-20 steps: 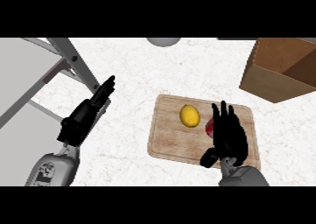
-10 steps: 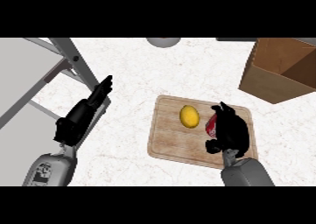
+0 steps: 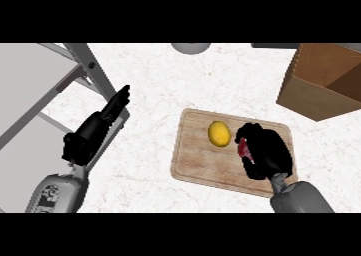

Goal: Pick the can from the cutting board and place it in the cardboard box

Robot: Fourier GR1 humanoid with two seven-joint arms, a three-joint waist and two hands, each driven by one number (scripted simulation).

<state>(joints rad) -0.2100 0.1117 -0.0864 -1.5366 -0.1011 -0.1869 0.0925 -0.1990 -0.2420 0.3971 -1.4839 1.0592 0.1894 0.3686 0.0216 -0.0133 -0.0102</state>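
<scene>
A wooden cutting board [image 3: 205, 160] lies on the white counter. On its right part my right hand [image 3: 266, 152] is curled round a red can [image 3: 242, 148], of which only a thin strip shows at the hand's left side. Beside it on the board lies a yellow lemon [image 3: 220, 133]. The open cardboard box [image 3: 327, 80] stands at the upper right, apart from the board. My left hand [image 3: 94, 131] rests open at the left, fingers pointing up and to the right, holding nothing.
A grey table with a metal frame [image 3: 35, 95] fills the left side. A grey round object [image 3: 190, 47] sits at the top edge. White counter lies between the board and the box.
My right hand's fingers have curled down from straight to wrap round the red can, and the forearm has shifted right. The left hand has not moved.
</scene>
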